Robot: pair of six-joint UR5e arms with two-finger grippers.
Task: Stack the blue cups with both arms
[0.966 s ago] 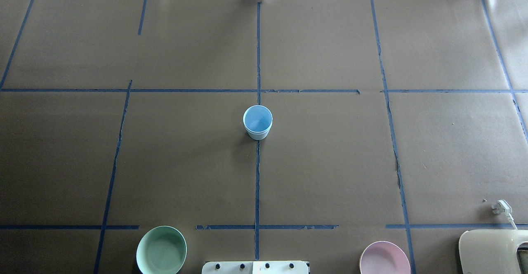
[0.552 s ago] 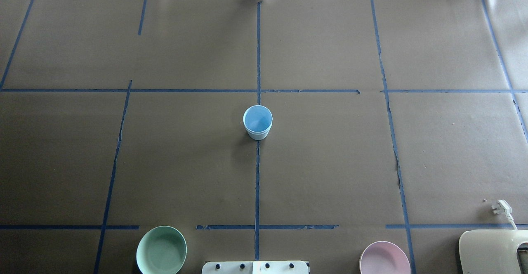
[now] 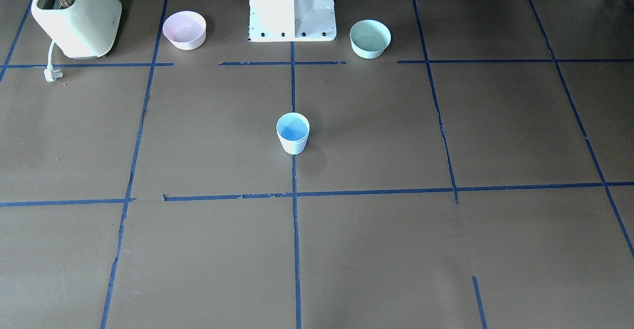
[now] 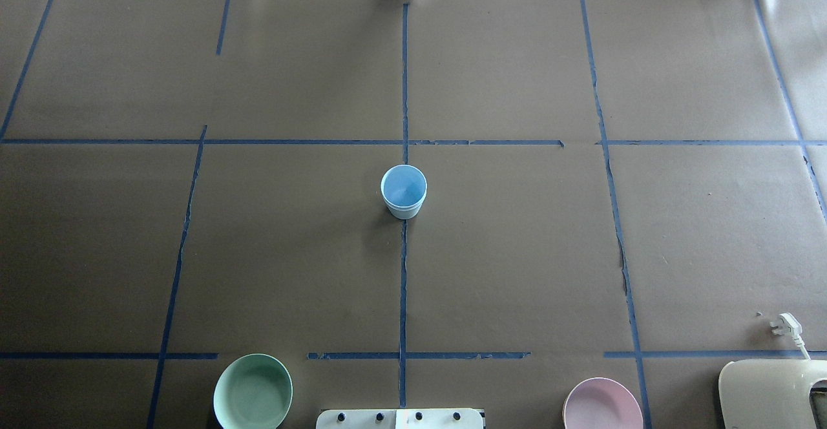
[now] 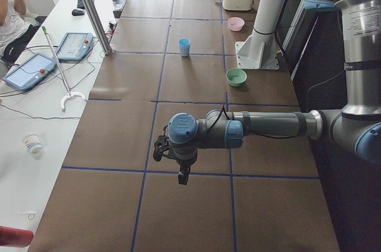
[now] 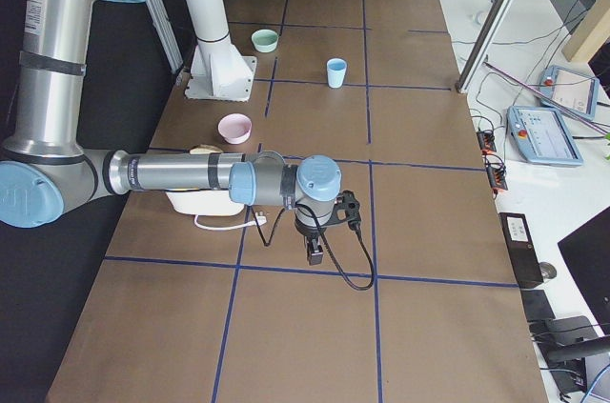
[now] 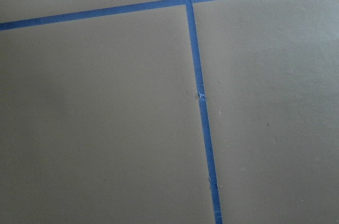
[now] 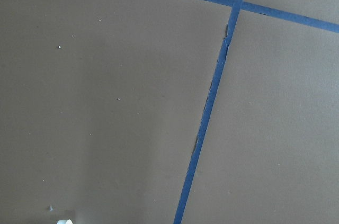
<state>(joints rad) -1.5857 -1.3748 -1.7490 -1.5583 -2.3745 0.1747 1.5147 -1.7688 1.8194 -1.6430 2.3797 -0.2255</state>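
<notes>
Brown paper (image 4: 517, 254) covers the whole table, and blue tape (image 4: 403, 287) marks it into squares. On my screens the blue cups (image 4: 404, 191) stand upright in the middle of the table, on the centre tape line, just to the robot's side of a tape crossing. In the overhead view I see two rims, one close under the other, so I read them as nested, one cup seated inside the other; the inside is bright blue and the outer wall whitish. Nothing touches them. The left arm (image 5: 268, 126) reaches out level over the table's left end, well apart from the cups, with the left gripper (image 5: 183, 178) pointing down above the paper near a tape line. I see it from the side camera only, and I cannot tell how its jaws stand. The right arm (image 6: 181, 174) lies out the same way over the right end, and the right gripper (image 6: 315, 253) hangs downward above the paper; I cannot tell its jaw state either. Both wrist cameras give me only paper and crossing tape. Near the white pedestal base (image 3: 292, 7) sit the mint-green bowl (image 4: 252, 391) on the robot's left and the pink bowl (image 4: 603, 405) on its right. A cream toaster (image 3: 74, 14) stands beyond the pink bowl, its plug (image 3: 49, 75) lying loose on the paper.
</notes>
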